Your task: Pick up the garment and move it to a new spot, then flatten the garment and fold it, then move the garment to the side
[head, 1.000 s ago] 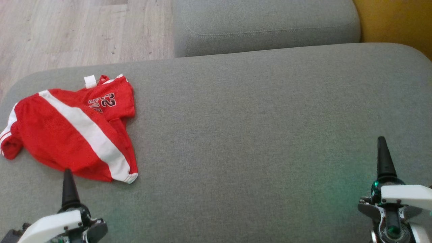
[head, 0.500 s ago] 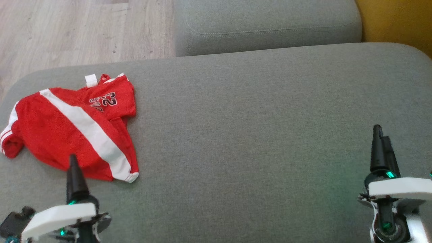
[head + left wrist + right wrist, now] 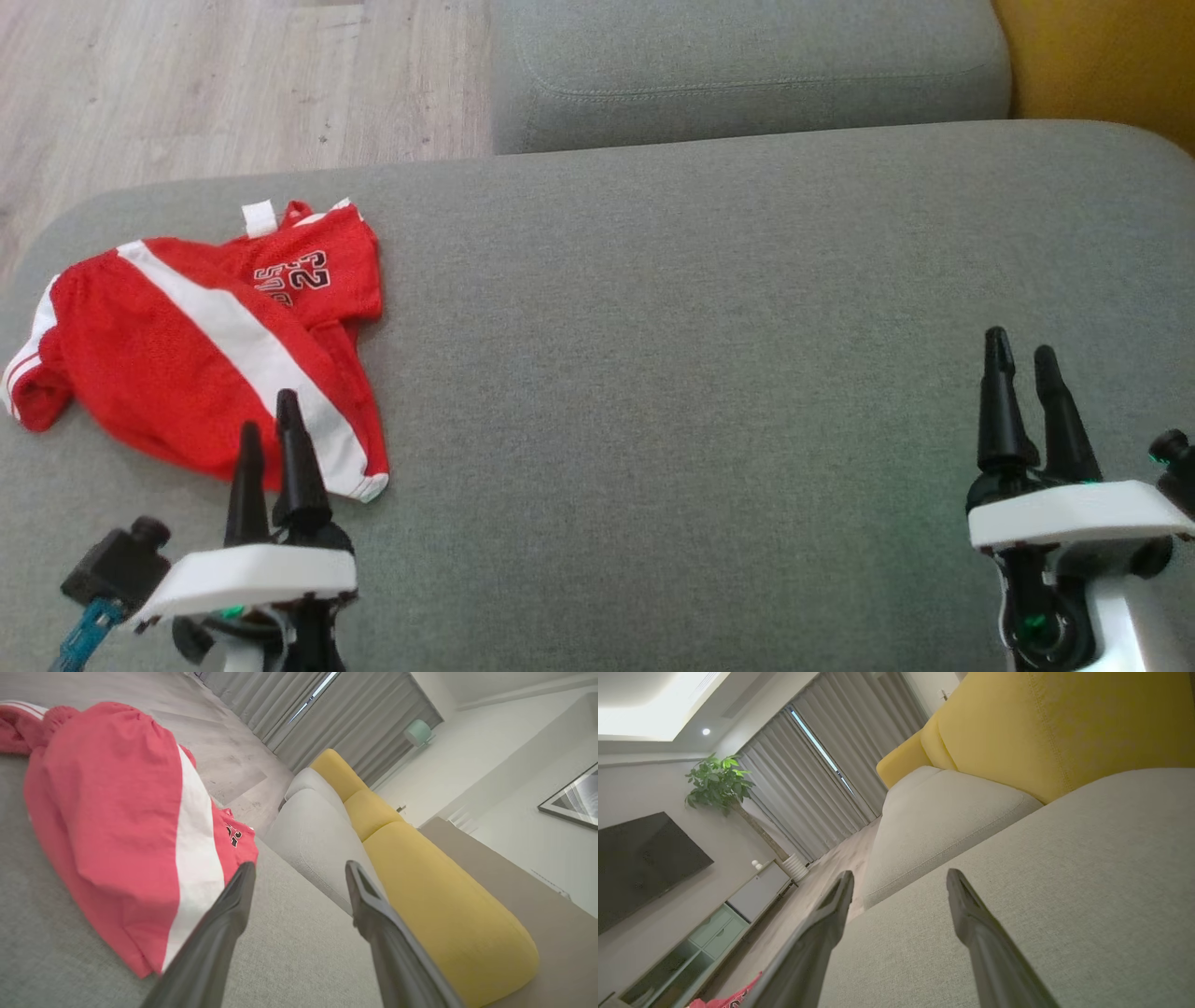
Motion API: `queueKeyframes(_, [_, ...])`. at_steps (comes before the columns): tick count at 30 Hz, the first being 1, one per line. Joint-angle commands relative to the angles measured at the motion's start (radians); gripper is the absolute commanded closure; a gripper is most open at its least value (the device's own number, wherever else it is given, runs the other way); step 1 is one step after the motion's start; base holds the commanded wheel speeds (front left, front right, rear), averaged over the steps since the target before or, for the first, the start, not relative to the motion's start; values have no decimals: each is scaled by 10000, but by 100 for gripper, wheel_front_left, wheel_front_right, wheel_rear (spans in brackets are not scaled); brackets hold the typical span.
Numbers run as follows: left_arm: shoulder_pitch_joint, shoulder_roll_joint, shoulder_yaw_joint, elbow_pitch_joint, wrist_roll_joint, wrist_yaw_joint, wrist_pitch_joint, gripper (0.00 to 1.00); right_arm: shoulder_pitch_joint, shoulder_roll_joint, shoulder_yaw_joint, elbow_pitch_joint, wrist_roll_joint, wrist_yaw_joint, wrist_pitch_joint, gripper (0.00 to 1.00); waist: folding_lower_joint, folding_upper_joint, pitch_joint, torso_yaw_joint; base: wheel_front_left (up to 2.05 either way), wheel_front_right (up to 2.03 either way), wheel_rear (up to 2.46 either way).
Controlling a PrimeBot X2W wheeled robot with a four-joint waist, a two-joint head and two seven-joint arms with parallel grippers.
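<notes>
Head view: the left gripper (image 3: 269,425) has moved forward with its jaws spread. Its fingertips now overlap the near hem of the red garment (image 3: 140,364), which lies crumpled near the left edge of the grey seat cushion (image 3: 700,373), so the pickup looks close.

Left wrist view: one finger sits just beside the white-striped hem.

Right wrist view: the right gripper (image 3: 900,877), also spread, hangs over bare cushion well apart from the garment. There is wide open room to the right.

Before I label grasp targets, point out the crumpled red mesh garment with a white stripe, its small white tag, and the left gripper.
red mesh garment (image 3: 140,369): head view, red cloth left of stripe.
small white tag (image 3: 260,218): head view, tag's middle.
left gripper (image 3: 268,413): head view, midway between fingertips.
</notes>
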Motion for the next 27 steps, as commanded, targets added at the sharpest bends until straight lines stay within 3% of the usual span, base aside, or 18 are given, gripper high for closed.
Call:
queueKeyframes(1, [-455, 90, 58, -502, 444, 128, -132, 0, -289, -63, 209, -469, -582, -4, -172, 0, 0, 0, 3, -16, 0, 0, 0])
queueKeyframes(27, [-445, 210, -1238, -523, 4614, 600, -874, 0, -196, -79, 581, -822, -4647, -6, -909, 0, 0, 0, 62, -123, 0, 0, 0])
